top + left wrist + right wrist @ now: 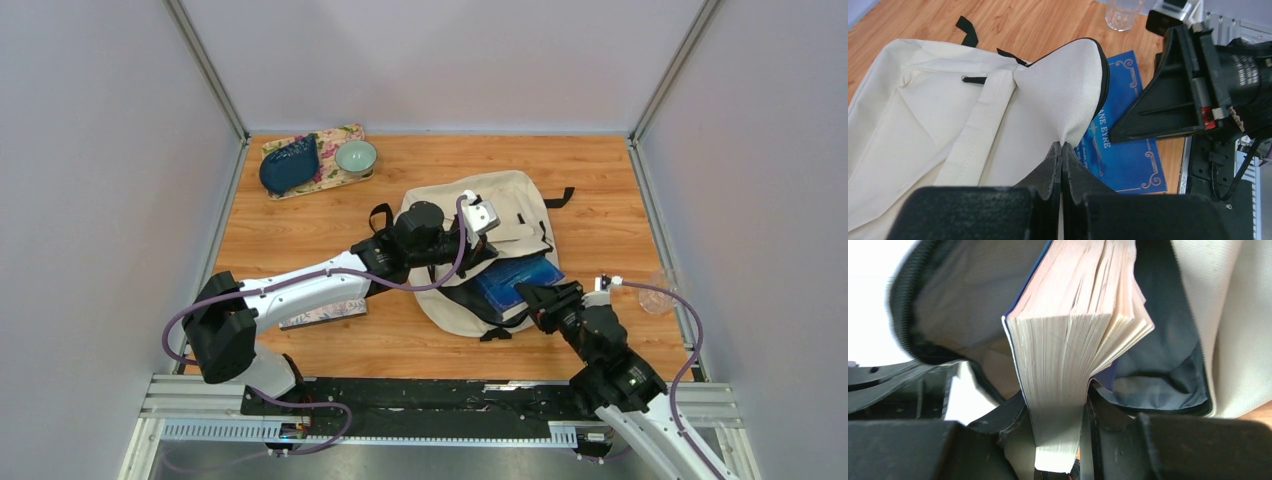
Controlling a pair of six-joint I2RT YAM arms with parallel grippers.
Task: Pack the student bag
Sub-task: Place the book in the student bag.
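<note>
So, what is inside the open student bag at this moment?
A blue book sits partly inside the student bag, clamped by the right gripper; the left gripper pinches the flap up. Grey lining shows; anything deeper is covered by the fabric and the book.

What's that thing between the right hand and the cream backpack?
A blue book: the right hand grips its page edge, and its far end sits inside the open mouth of the backpack. The right wrist view shows it best.
</note>
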